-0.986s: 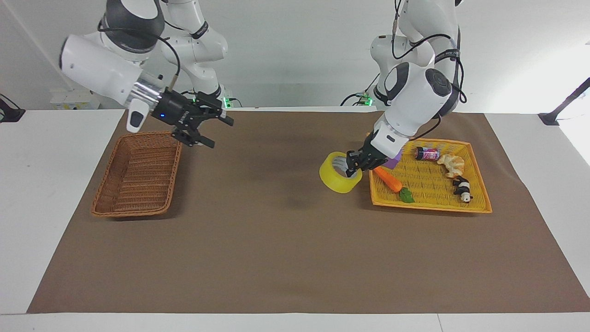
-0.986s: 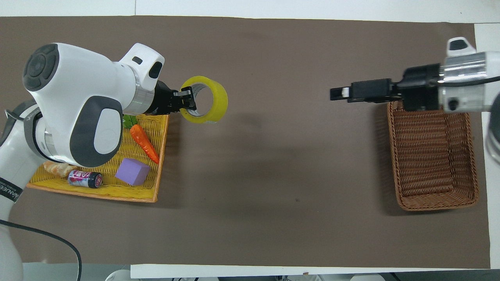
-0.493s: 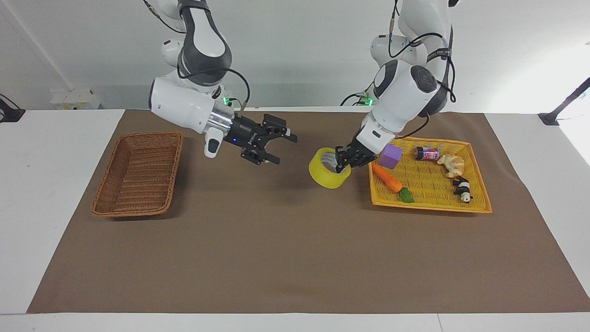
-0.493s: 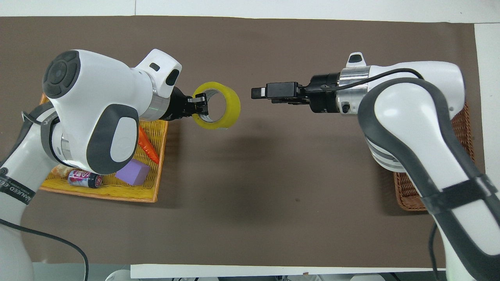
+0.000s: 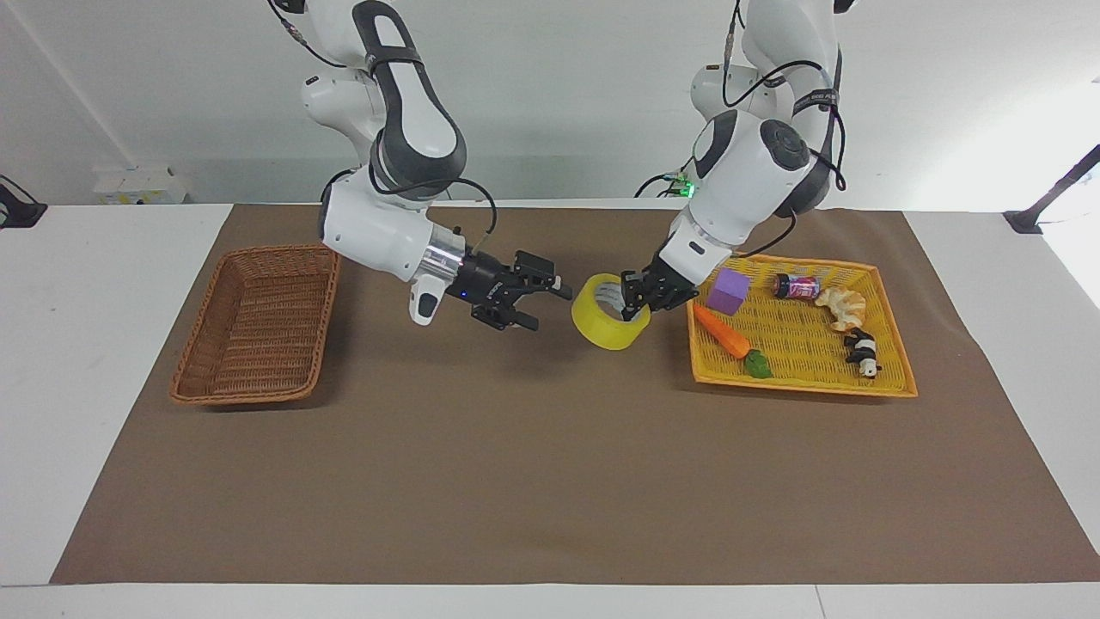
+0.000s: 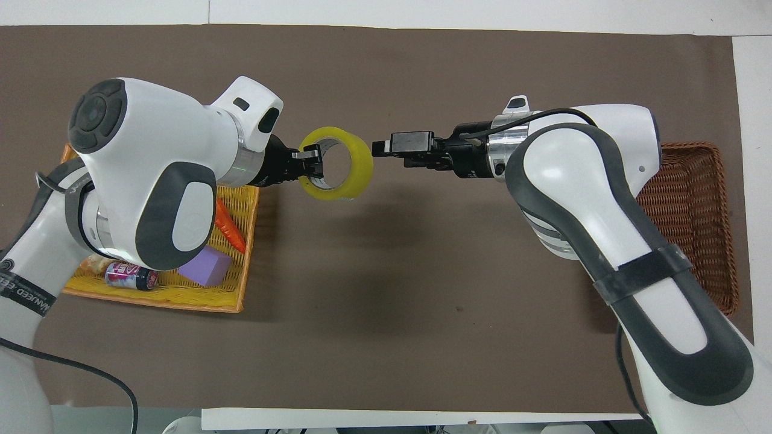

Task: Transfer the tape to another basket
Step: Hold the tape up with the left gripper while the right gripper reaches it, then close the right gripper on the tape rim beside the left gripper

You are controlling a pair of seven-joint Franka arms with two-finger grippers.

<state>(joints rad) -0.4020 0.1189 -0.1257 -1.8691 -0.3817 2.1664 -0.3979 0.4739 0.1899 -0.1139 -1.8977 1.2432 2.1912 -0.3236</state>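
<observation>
Right gripper (image 5: 550,303), fingers spread, has swung from the wicker basket (image 5: 258,322) to just beside the tape roll (image 5: 608,323) held aloft in the left gripper's (image 5: 638,301) clamped fingers; handover looks imminent.

Robot lab: two white arms (image 5: 387,129) at white table (image 5: 103,344), brown mat (image 5: 550,481), bare pale wall (image 5: 559,86).

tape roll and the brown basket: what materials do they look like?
Tape: likely glossy plastic film, translucent yellow, wound on a pale grey-white core, maybe card or plastic. Brown basket: woven wicker or rattan by the look, matte dark tan, with visible ribbed weave and a thicker braided rim; could be synthetic.
</observation>
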